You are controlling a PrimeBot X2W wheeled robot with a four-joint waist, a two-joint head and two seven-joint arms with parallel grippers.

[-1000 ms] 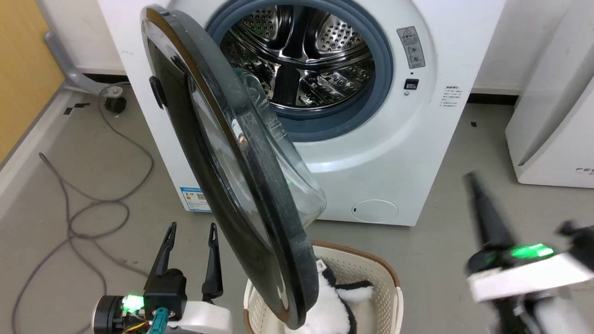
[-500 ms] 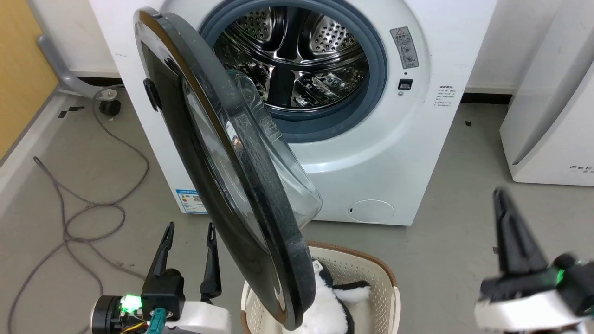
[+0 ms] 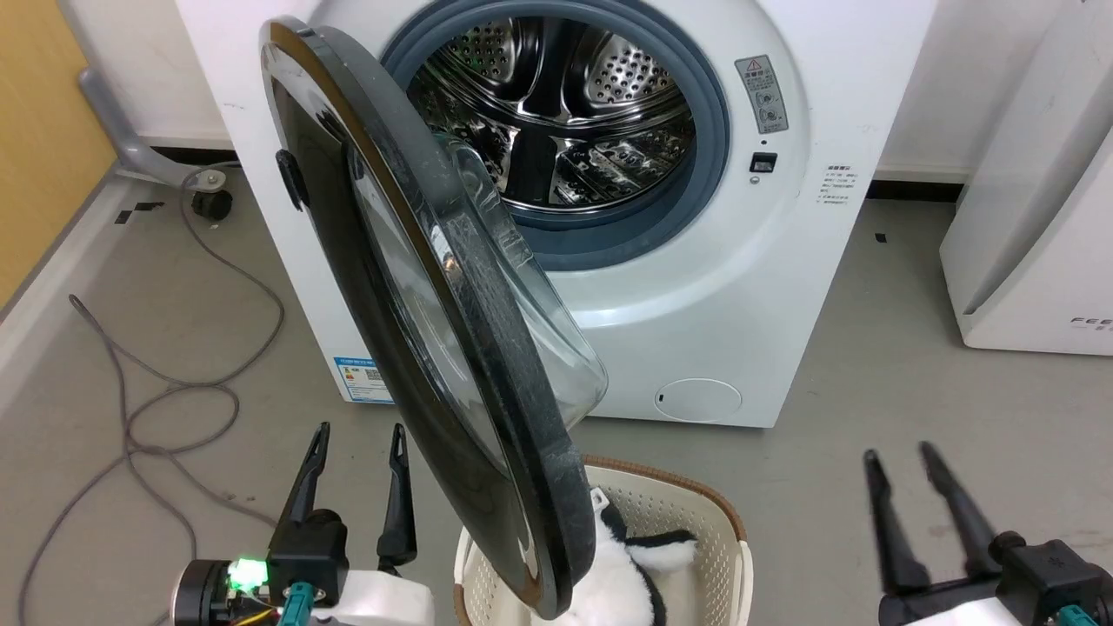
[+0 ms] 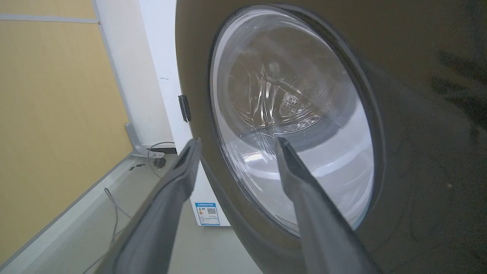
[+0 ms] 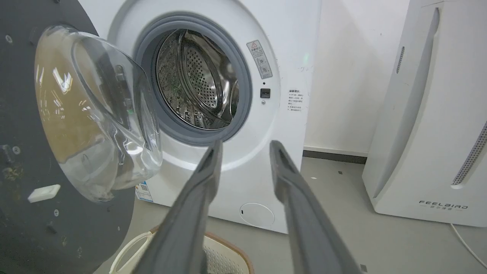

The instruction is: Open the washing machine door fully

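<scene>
Glossy black door (image 3: 416,306), white washing machine (image 3: 739,287), perforated steel drum (image 3: 565,104)

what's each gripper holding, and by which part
Nothing is held: the left gripper and the right gripper are both open and empty, neither gripping the washing machine door.

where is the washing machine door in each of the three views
Head view: the washing machine door slants from upper left down to bottom centre, swung out and seen nearly edge-on.
Left wrist view: the door takes up the centre and right, outer face and glass window.
Right wrist view: the door is at the left edge, with its glass bowl bulging right.
Shared landmark: the blue sticker.
</scene>
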